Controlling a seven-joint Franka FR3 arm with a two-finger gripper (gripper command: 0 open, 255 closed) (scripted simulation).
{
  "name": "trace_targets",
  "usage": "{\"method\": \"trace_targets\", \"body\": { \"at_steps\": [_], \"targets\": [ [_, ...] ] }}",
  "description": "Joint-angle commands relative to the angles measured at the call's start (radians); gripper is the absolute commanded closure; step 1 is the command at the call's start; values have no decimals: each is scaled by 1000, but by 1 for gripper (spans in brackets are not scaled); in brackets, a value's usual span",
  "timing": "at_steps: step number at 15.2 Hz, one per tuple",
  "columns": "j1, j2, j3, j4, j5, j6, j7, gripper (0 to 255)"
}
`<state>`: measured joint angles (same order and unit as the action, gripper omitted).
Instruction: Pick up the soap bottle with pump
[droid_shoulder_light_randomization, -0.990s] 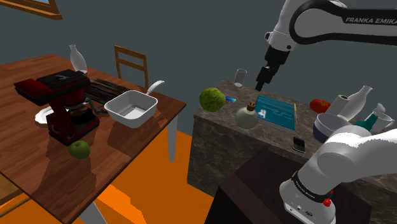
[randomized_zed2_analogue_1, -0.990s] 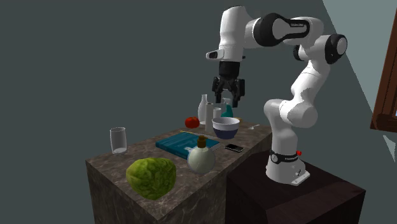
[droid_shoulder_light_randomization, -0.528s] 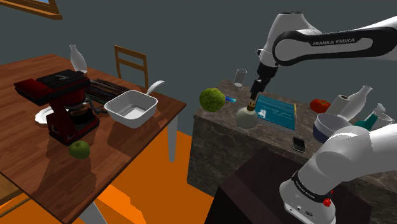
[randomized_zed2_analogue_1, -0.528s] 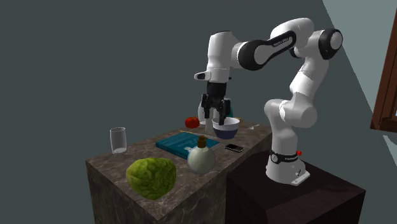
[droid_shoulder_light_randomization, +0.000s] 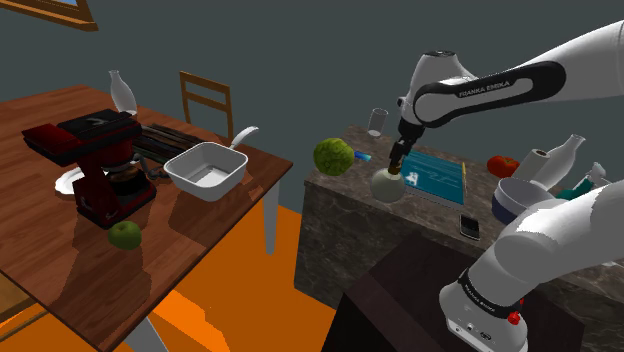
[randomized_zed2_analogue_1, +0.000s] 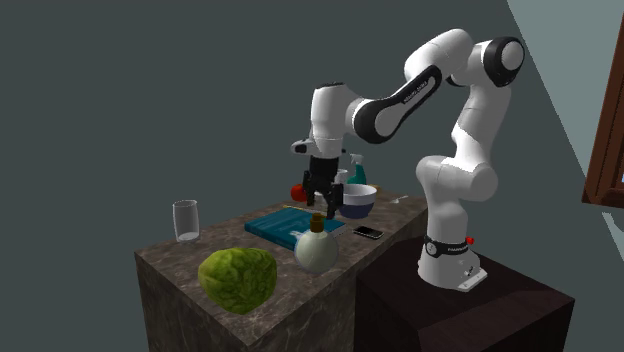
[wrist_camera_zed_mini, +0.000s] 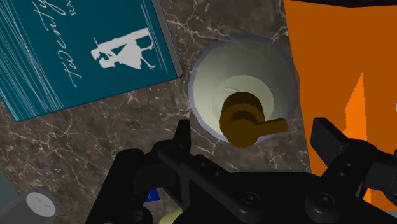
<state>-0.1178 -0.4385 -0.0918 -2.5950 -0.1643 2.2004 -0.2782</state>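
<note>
- Soap bottle (droid_shoulder_light_randomization: 386, 184) (randomized_zed2_analogue_1: 316, 247) (wrist_camera_zed_mini: 245, 76): one. Round pale body with a brown pump (wrist_camera_zed_mini: 247, 122) on top. It stands upright on the dark marbled tabletop (droid_shoulder_light_randomization: 430, 210) (randomized_zed2_analogue_1: 225, 238) (wrist_camera_zed_mini: 159, 108), close to an edge. In the wrist view, orange floor (wrist_camera_zed_mini: 343, 63) shows just past that edge.
- Tool (droid_shoulder_light_randomization: 398, 165) (randomized_zed2_analogue_1: 325, 205) (wrist_camera_zed_mini: 254, 129): directly above the bottle, pointing down. The fingers are set wide, one to each side of the pump, and neither touches it. Nothing is held.
- Teal book (droid_shoulder_light_randomization: 435, 175) (randomized_zed2_analogue_1: 285, 225) (wrist_camera_zed_mini: 83, 51): one. It lies flat just beside the bottle, on the side away from the edge, with a narrow strip of bare marble between them.
- Open room: bare marble lies between the bottle and the green lettuce (droid_shoulder_light_randomization: 334, 156) (randomized_zed2_analogue_1: 238, 278), one. Drinking glass (droid_shoulder_light_randomization: 378, 121) (randomized_zed2_analogue_1: 185, 220), one, well apart near the opposite edge.
- Beyond the book toward the stand: bowl (droid_shoulder_light_randomization: 515, 198) (randomized_zed2_analogue_1: 355, 198), one; tomato (droid_shoulder_light_randomization: 503, 165) (randomized_zed2_analogue_1: 300, 191), one; teal spray bottle (randomized_zed2_analogue_1: 356, 168), one.
- Phone (droid_shoulder_light_randomization: 468, 225) (randomized_zed2_analogue_1: 367, 232): one, flat near the edge, between soap bottle and bowl.
</note>
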Motion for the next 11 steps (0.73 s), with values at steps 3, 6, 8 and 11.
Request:
{"method": "trace_targets", "body": {
  "at_steps": [3, 6, 8, 11],
  "targets": [
    [-3, 38, -3, -32, -8, 71, 6, 0],
    [-5, 61, -5, -51, -12, 112, 10, 0],
    [-4, 61, -4, -51, -12, 113, 12, 255],
    [-4, 61, -3, -51, -12, 113, 12, 255]
  ]
}}
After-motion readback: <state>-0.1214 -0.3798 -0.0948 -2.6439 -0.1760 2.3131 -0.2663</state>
